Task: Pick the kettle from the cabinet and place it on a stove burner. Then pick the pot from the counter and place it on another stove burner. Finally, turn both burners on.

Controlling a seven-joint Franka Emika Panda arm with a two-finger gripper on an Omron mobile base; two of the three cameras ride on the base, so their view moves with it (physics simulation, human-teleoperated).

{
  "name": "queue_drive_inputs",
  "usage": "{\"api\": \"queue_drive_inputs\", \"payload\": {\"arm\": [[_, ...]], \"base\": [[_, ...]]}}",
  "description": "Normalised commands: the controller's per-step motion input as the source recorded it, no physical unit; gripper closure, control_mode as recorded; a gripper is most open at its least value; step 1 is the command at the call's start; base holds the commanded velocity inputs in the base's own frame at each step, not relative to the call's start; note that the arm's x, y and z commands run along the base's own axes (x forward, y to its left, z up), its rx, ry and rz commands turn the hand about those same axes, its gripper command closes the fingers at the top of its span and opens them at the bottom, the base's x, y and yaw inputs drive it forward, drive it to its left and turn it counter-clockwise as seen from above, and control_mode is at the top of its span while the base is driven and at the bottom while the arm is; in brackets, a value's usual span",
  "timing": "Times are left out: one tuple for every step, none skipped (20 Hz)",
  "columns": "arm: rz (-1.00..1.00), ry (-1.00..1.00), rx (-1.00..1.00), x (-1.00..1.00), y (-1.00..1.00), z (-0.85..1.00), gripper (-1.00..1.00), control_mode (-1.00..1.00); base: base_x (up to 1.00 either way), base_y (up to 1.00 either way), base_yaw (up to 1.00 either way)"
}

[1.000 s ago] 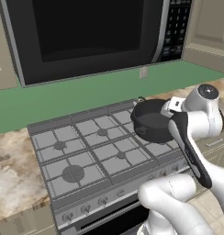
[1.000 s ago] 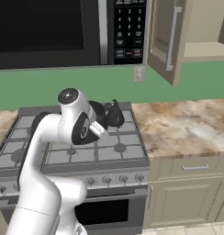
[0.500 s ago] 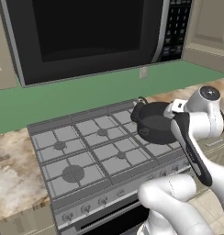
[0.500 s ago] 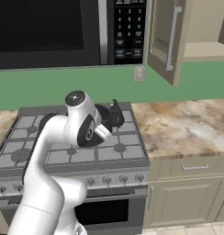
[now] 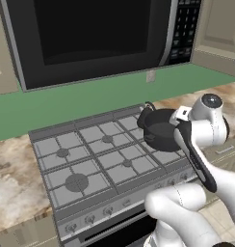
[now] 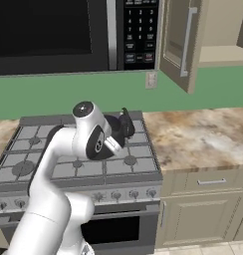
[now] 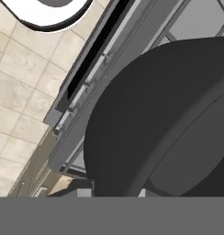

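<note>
Your gripper was clamped on the pot (image 5: pixel 160 131) above the stove (image 5: pixel 85 159); the kettle (image 6: pixel 126 124) sat half-hidden behind.

The arm reaches forward, elbow bent, its pincer (image 5: pixel 179 126) clamped tight.

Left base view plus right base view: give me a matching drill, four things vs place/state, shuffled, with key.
Things:
1. pot
2. kettle
3. cabinet door
4. gripper

States:
A. swung open
B. on the back right burner
C. shut on the pot's rim
D. held over the stove's right side

Pairs: 1-D, 2-B, 3-A, 4-C
</note>
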Motion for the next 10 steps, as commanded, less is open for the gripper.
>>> {"api": "queue_drive_inputs", "payload": {"arm": [[-0.10,0.02,0.00,0.21,-0.05,-0.18,1.00,-1.00],[-0.10,0.03,0.00,0.21,-0.04,-0.18,1.00,-1.00],[-0.10,0.03,0.00,0.22,-0.03,-0.17,1.00,-1.00],[-0.09,0.03,0.00,0.21,-0.07,-0.17,1.00,-1.00],[-0.09,0.04,0.00,0.21,-0.05,-0.17,1.00,-1.00],[-0.08,0.04,0.00,0.20,-0.05,-0.17,1.00,-1.00],[-0.07,0.04,0.00,0.21,-0.06,-0.19,1.00,-1.00],[-0.06,0.03,0.00,0.17,-0.11,-0.19,1.00,-1.00],[-0.05,0.03,0.00,0.18,-0.09,-0.19,1.00,-1.00],[-0.05,0.01,0.00,0.18,-0.09,-0.19,1.00,-1.00]], "base": [[0.00,0.00,0.00],[0.00,0.00,0.00],[0.00,0.00,0.00],[0.00,0.00,0.00],[0.00,0.00,0.00],[0.00,0.00,0.00],[0.00,0.00,0.00],[0.00,0.00,0.00],[0.00,0.00,0.00],[0.00,0.00,0.00]]}}
